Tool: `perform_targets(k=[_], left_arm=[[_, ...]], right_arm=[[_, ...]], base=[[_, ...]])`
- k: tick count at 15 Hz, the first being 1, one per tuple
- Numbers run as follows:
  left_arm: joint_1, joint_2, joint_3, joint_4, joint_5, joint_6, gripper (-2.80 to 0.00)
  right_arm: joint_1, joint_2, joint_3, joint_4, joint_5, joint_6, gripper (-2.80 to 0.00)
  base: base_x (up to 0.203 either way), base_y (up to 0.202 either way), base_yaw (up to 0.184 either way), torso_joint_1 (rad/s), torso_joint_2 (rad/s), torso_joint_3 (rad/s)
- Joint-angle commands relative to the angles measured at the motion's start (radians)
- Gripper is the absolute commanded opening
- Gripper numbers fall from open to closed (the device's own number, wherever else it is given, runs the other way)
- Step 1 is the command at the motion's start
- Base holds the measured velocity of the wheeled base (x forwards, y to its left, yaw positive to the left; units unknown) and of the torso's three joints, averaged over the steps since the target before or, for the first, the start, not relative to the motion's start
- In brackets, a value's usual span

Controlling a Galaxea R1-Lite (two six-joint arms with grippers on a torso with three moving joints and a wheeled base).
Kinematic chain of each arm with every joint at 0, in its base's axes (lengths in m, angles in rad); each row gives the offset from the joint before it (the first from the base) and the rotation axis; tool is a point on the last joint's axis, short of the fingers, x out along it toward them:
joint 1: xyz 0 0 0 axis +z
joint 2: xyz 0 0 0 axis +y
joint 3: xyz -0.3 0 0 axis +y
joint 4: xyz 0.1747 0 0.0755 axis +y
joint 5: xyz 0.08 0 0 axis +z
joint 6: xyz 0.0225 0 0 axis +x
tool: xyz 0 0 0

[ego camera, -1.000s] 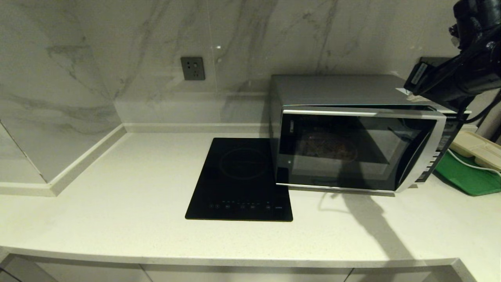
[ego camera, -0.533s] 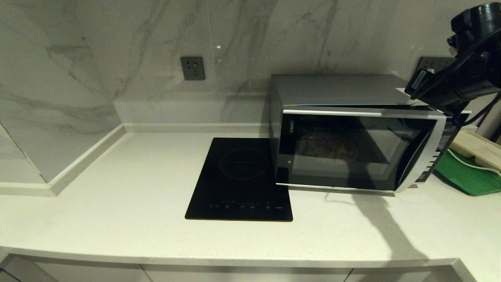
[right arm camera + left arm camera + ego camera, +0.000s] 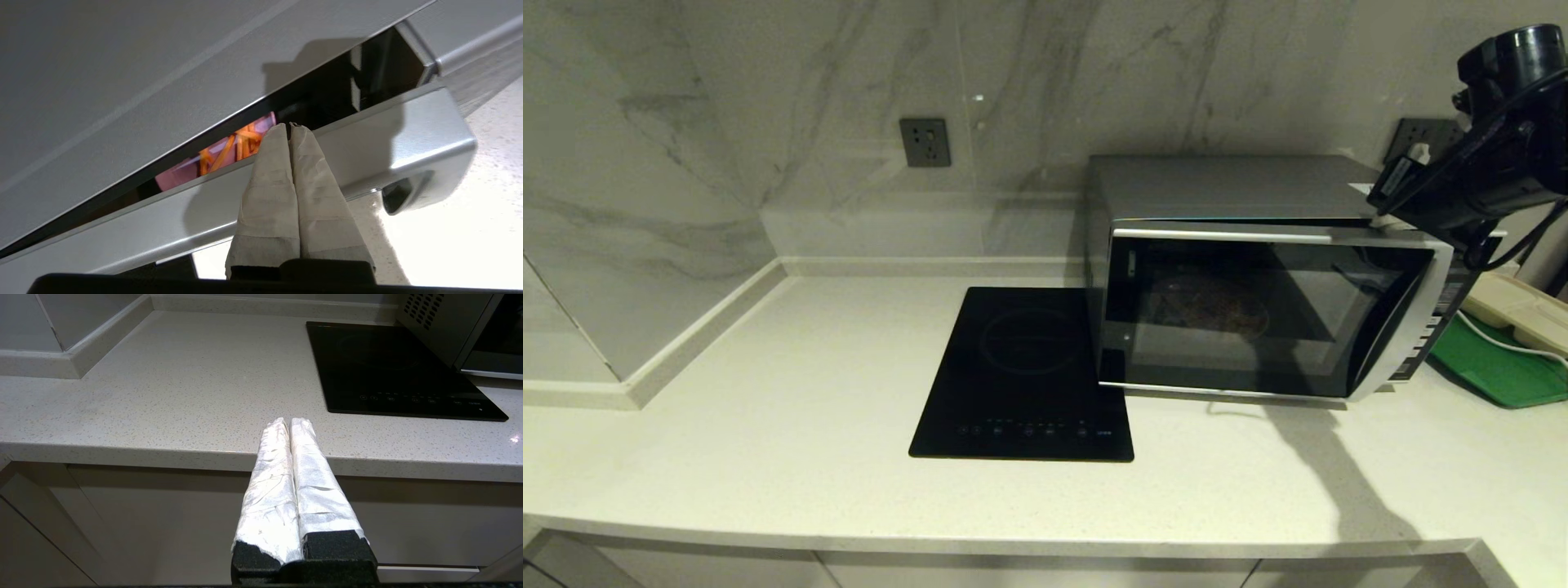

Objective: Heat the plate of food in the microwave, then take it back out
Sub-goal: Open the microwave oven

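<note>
Above the microwave (image 3: 1258, 310) door's top edge, closed right claw (image 3: 289, 125).

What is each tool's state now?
Left tool: shut, empty, before the counter edge.
Right tool: shut, empty, above the microwave door's top edge.

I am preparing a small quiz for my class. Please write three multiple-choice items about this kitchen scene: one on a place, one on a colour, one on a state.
1. Where is the plate of food?
A on the hob B inside the microwave C on the green tray
2. What colour is the induction hob?
A black B white C red
3. How is the microwave door?
A fully shut B removed C slightly ajar

Answers: 1 B, fries show through the door gap beside the right pincer. 2 A, its glass is black. 3 C, a gap runs along the door's top edge.
</note>
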Motion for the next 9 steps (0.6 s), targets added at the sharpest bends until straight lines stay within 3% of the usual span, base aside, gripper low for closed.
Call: perform_targets(k=[1,9], left_arm=[[0.000,0.000,0.000,-0.001,0.000,0.000,-2.80],[0.000,0.000,0.000,-0.001,0.000,0.000,-2.80]], right_arm=[[-0.002,0.011,0.000,0.005,0.006,-0.001,-2.80],[-0.003,-0.011,0.012,0.010,0.028,-0.001,-2.80]], base=[[0.000,0.000,0.000,0.000,0.00,0.000],[0.000,0.000,0.000,0.000,0.00,0.000]])
